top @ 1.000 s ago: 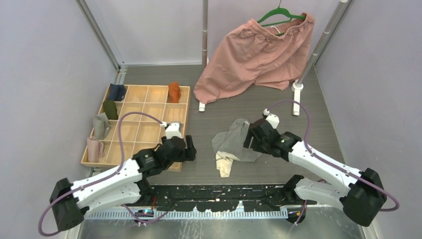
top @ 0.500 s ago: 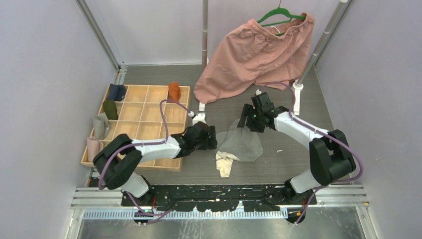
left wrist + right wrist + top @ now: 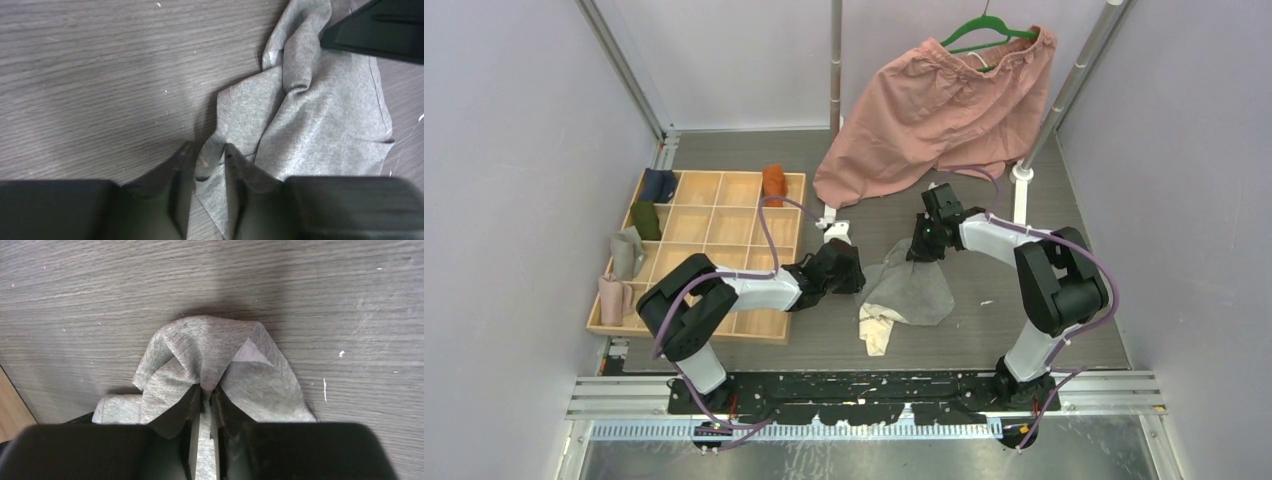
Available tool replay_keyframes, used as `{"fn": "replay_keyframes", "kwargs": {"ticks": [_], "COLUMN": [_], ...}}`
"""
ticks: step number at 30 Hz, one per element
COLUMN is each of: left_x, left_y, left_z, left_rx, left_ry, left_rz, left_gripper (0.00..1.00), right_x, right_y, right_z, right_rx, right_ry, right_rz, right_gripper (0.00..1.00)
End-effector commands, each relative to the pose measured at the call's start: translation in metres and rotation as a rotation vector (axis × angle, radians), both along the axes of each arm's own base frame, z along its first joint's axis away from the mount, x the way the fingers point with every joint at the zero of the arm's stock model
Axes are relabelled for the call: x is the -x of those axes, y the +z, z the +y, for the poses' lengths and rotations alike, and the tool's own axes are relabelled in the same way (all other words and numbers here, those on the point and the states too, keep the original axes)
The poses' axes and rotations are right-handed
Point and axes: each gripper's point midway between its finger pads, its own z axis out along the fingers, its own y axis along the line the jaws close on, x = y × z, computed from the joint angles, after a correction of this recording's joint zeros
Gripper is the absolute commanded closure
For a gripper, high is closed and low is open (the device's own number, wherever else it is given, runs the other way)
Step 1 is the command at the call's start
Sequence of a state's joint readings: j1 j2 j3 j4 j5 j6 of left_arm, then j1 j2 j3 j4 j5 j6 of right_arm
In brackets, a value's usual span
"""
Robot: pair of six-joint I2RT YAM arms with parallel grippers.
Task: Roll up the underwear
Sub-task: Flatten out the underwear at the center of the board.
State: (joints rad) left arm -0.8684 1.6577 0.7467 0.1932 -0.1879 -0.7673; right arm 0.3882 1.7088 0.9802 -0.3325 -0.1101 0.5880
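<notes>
The grey underwear point(image 3: 912, 290) lies crumpled on the dark table, its cream-white trim point(image 3: 874, 330) at the near end. My left gripper point(image 3: 854, 276) is at its left edge. In the left wrist view the left gripper point(image 3: 207, 155) has its jaws drawn in on a fold of the grey underwear point(image 3: 320, 115). My right gripper point(image 3: 921, 248) is at the cloth's far edge. The right wrist view shows the right gripper point(image 3: 207, 390) pinching a bunched peak of the grey underwear point(image 3: 210, 345). The rust-orange underwear point(image 3: 773, 183) sits rolled in a far cell of the tray.
A wooden compartment tray point(image 3: 714, 262) lies at the left, with rolled garments point(image 3: 646, 220) in its left cells. Big pink shorts point(image 3: 934, 110) hang from a green hanger at the back. Metal poles point(image 3: 835, 60) and a white foot point(image 3: 1021, 175) stand behind the cloth.
Both arms reached outward to the grey underwear, the left from the tray's front to its left edge, the right to its far edge. Both grippers closed on the cloth.
</notes>
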Motion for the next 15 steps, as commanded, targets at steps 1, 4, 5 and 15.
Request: {"fn": "replay_keyframes", "kwargs": {"ticks": [1, 4, 5, 15], "left_x": [0.003, -0.006, -0.010, -0.022], "left_y": [-0.012, -0.002, 0.004, 0.109], "left_z": [0.002, 0.005, 0.007, 0.001], "left_rx": [-0.020, -0.014, -0.011, 0.014], "left_ry": [-0.024, -0.028, -0.030, -0.211], "left_rz": [0.023, 0.004, -0.003, -0.205], "left_gripper": [0.80, 0.99, 0.99, 0.99], "right_x": [-0.026, -0.021, -0.018, 0.027], "right_y": [0.026, 0.042, 0.048, 0.139], "right_z": [0.003, -0.010, -0.014, -0.040], "right_rx": [-0.020, 0.004, 0.007, -0.021], "right_ry": [-0.012, -0.062, -0.076, -0.085], "right_rz": [-0.118, -0.172, -0.191, -0.368], "right_gripper": [0.87, 0.96, 0.98, 0.99]}}
